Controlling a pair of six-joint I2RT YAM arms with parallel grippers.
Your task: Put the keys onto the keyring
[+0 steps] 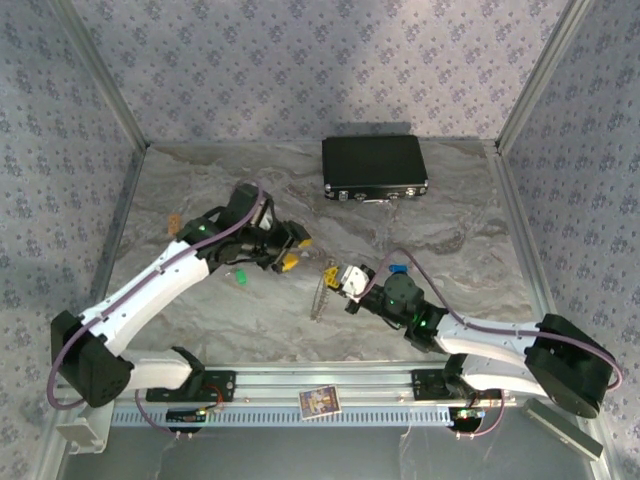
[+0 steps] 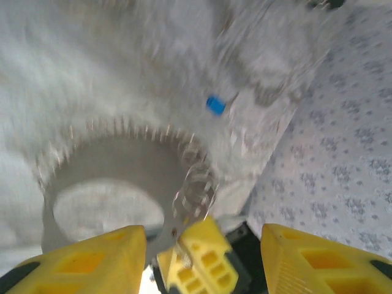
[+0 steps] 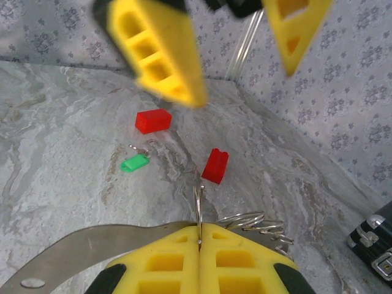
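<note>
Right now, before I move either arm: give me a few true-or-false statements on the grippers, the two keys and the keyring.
1. The right gripper is shut on the keyring. True.
2. The green key is already threaded on the keyring. False: it lies on the table, apart from the ring.
3. The left gripper is open and holds nothing. True.
4. The blue key is pinched in the left gripper. False: it lies loose on the table, away from that gripper's fingers.
5. A red block lies on the table near the green key. True.
</note>
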